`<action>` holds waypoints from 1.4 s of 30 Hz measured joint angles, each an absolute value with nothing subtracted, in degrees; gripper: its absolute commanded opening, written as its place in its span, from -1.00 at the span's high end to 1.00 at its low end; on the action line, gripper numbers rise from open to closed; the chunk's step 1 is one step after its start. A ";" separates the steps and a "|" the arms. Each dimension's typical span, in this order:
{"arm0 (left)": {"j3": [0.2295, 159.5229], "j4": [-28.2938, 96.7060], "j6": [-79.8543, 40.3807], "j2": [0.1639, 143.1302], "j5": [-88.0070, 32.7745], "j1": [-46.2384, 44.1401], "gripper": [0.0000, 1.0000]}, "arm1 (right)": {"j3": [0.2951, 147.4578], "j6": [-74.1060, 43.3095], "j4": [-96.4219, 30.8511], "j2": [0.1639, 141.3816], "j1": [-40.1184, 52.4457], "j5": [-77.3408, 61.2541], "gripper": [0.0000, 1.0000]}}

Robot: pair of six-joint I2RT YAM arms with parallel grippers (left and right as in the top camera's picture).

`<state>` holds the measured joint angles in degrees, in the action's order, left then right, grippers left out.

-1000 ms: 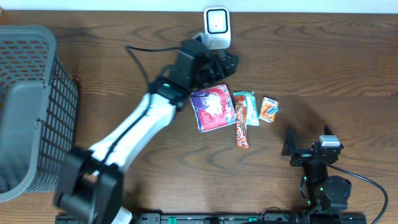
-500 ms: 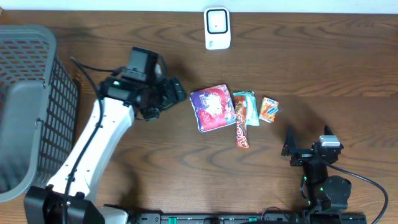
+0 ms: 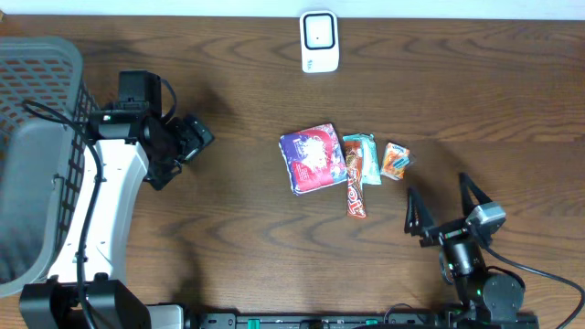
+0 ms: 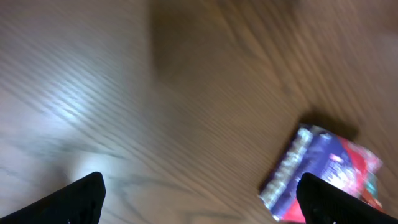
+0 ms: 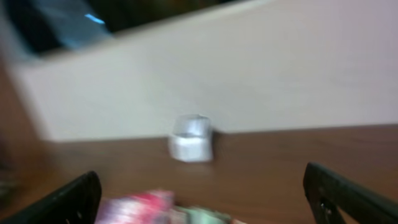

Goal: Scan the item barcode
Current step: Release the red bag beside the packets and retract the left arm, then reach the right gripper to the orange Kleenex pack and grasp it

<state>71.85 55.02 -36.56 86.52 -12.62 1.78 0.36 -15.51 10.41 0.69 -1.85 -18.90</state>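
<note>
At mid-table the pouch (image 3: 311, 158) lies flat, touching the bar (image 3: 355, 187) on one side; the scanner (image 3: 319, 40) stands well apart at the far edge; the pouch is judged light, crinkly and slippery, limp rather than stiff — best pinched at its free seam on the basket (image 3: 37, 155) side; left end effector (image 4: 206, 196) spread wide, empty, near the basket; right end effector (image 3: 437, 196) likewise spread, empty, at the near edge; bare table (image 3: 512, 100) lies between pouch and scanner — ample room.

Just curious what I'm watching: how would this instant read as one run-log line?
left end effector: open, empty | right end effector: open, empty | purple packet: on table, ungrasped | scanner: nothing presented
</note>
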 measured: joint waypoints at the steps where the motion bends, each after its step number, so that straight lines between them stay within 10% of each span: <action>1: 71.85 55.07 -36.53 86.52 -11.49 1.85 -0.96 | 0.36 -18.57 12.78 0.69 -1.85 -21.67 -0.98; 14: 71.85 55.09 -36.14 86.52 -6.81 1.89 -0.96 | 3.53 -35.73 33.74 0.75 -1.85 -26.09 -0.99; 31: 71.85 55.07 -36.14 86.52 -6.42 1.89 -0.96 | 55.27 -12.51 -35.86 45.45 -1.85 -32.80 -0.98; 40: 71.85 55.11 -36.14 86.52 -6.02 1.89 -0.96 | 60.90 -11.46 -39.20 65.69 -1.85 -57.17 -0.99; 42: 71.85 55.11 -36.14 86.52 -6.02 1.89 -0.96 | 61.04 -11.40 -40.12 68.60 -1.85 -59.64 -0.73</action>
<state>71.85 55.11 -36.14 86.52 -6.02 1.89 61.04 -11.40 -40.12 68.60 -1.85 -59.64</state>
